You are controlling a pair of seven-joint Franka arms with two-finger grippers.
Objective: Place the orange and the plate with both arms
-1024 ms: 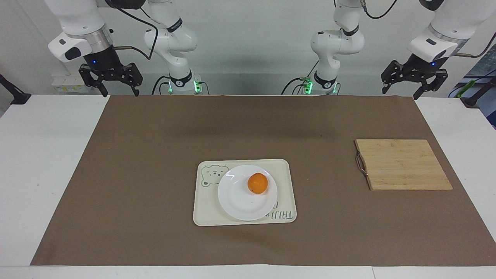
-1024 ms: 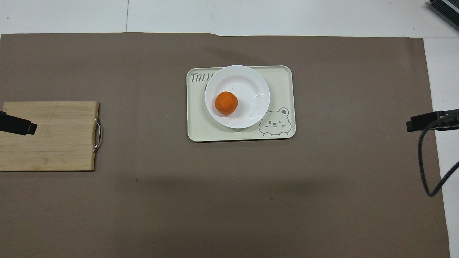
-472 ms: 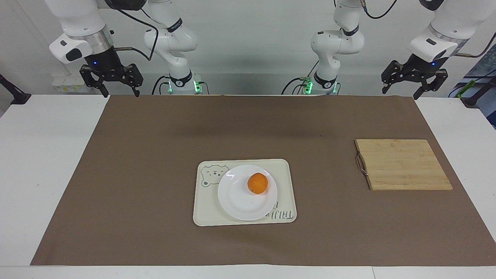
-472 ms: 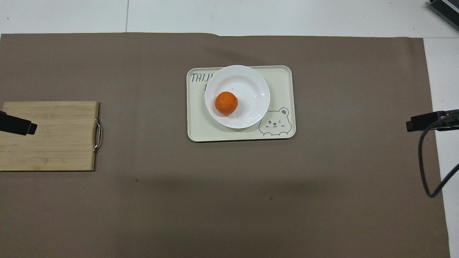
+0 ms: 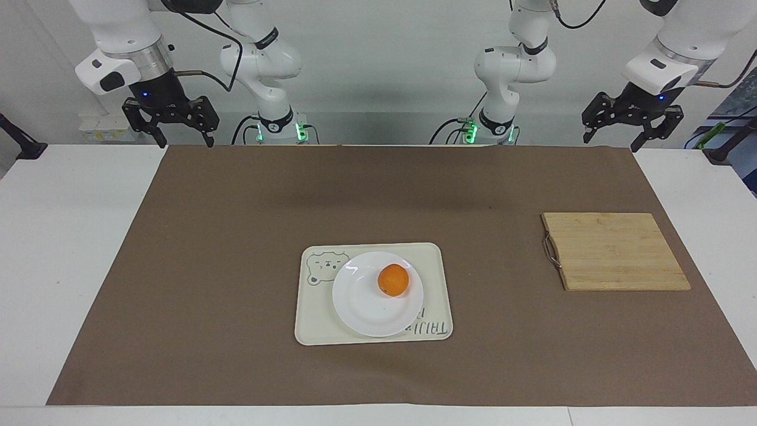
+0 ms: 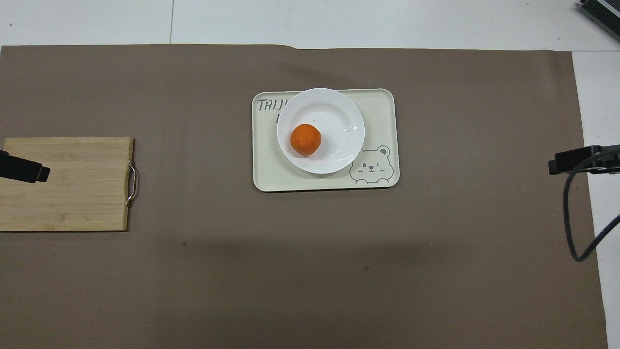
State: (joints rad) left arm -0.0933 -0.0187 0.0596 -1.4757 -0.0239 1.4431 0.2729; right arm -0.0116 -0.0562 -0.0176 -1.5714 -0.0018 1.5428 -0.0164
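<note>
Oranges: 1, the orange (image 5: 393, 280) (image 6: 305, 139)
Plates: 1, the plate (image 5: 361, 307) (image 6: 339, 116)
Trays: 1, cream tray with bear drawing (image 5: 432, 260) (image 6: 382, 126)
Cutting boards: 1, wooden cutting board (image 5: 615, 251) (image 6: 72, 194)
Table mats: 1, brown mat (image 5: 236, 236) (image 6: 193, 271)
Grippers: 2, left gripper (image 5: 631, 139) (image 6: 22, 167); right gripper (image 5: 183, 137) (image 6: 576, 161)

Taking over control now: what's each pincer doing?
Left pincer: open, holding nothing, raised by its base.
Right pincer: open, holding nothing, raised by its base.
</note>
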